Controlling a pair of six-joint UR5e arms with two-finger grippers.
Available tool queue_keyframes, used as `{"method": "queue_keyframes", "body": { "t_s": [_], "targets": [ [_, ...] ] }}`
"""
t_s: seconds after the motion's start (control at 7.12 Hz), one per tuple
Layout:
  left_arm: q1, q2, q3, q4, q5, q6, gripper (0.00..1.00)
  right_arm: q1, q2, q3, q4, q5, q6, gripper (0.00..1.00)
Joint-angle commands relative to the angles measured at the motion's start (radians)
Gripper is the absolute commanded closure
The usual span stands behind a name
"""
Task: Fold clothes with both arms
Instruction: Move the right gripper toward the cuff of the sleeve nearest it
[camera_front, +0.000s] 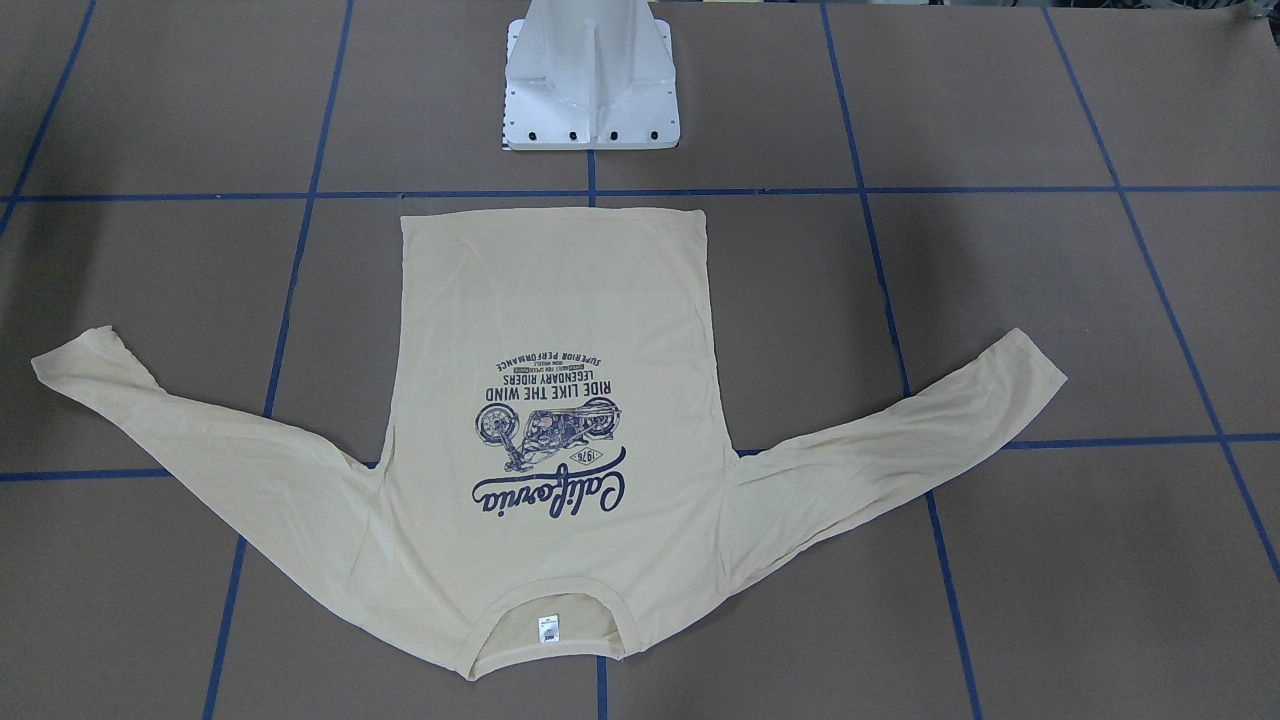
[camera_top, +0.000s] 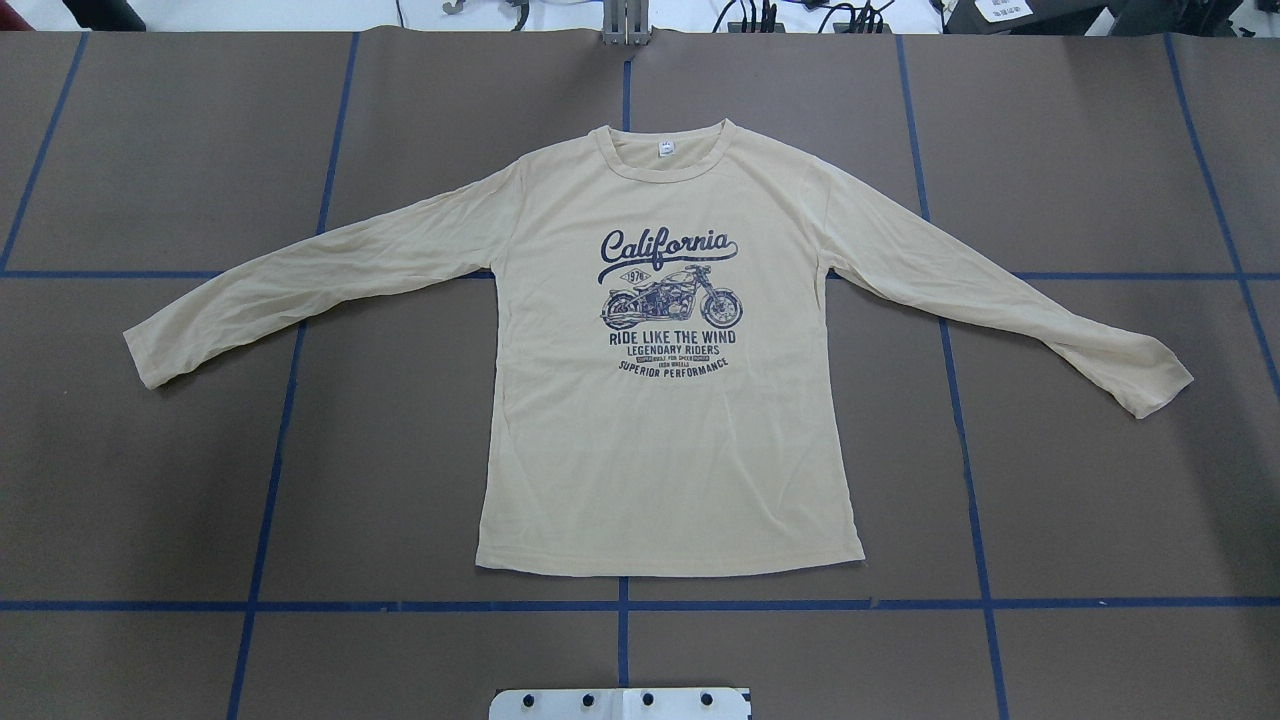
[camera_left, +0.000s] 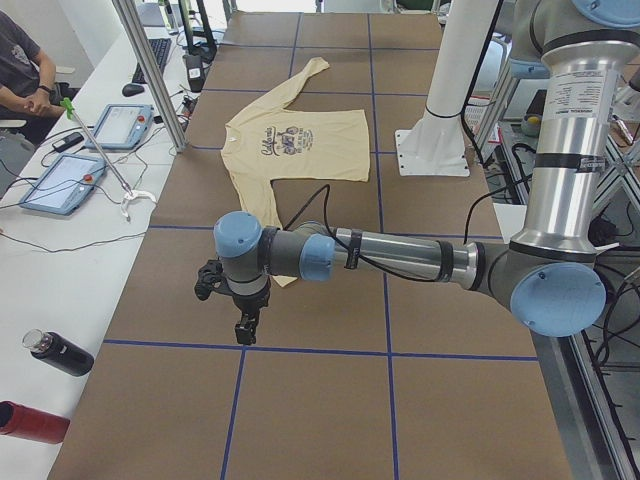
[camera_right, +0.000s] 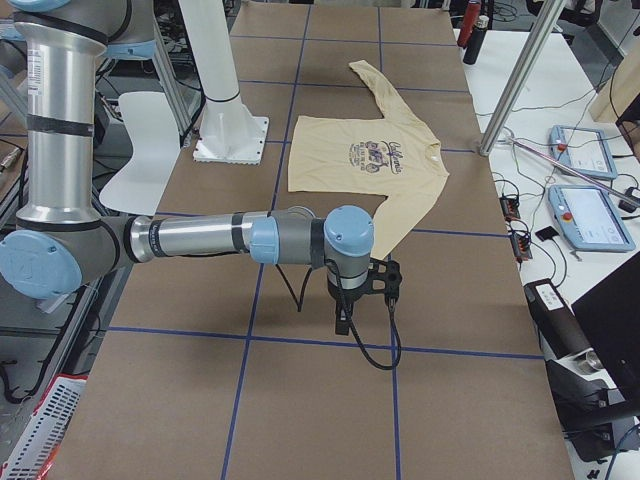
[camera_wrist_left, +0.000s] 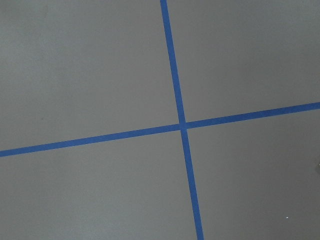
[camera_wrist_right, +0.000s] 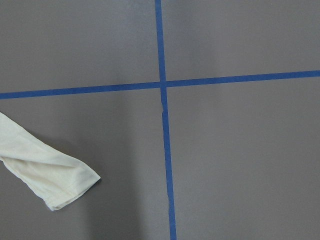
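Observation:
The cream-yellow long-sleeved T-shirt (camera_top: 665, 450) lies flat on the brown table, print side up, with both sleeves spread out. Its neck points away from the robot. It also shows in the front-facing view (camera_front: 550, 300) and both side views (camera_left: 320, 150) (camera_right: 330, 160). My left gripper (camera_left: 243, 325) hangs over bare table beyond the end of the near sleeve; it is open. My right gripper (camera_right: 345, 322) hangs over bare table past the other sleeve; it is open too. The right wrist view shows one sleeve cuff (camera_wrist_right: 55, 180) lying flat.
The white pedestal base (camera_front: 590, 90) stands just behind the shirt's hem. Blue tape lines (camera_wrist_left: 182, 124) mark a grid on the table. A side bench holds tablets (camera_left: 60, 180) and bottles (camera_left: 60, 352), with a seated person (camera_left: 20, 60).

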Motion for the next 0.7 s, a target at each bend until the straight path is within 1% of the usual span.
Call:
{"method": "queue_keyframes", "body": {
  "t_s": [0.0, 0.14, 0.28, 0.56],
  "targets": [
    [0.0, -0.001, -0.028, -0.004, 0.0, 0.0, 0.0, -0.008, 0.014, 0.045, -0.002, 0.017, 0.004, 0.0],
    [0.002, -0.016, -0.06, -0.001, 0.009, -0.009, 0.0, -0.028, 0.014, 0.062, 0.0, 0.028, 0.008, 0.0],
    [0.0, -0.025, -0.087, 0.006, -0.002, -0.011, 0.0, -0.047, 0.019, 0.064, 0.021, 0.036, 0.01, 0.0],
    [0.012, -0.031, -0.087, -0.021, -0.031, -0.006, 0.0, -0.074, 0.007, 0.021, 0.165, 0.06, 0.01, 0.0]
  ]
}}
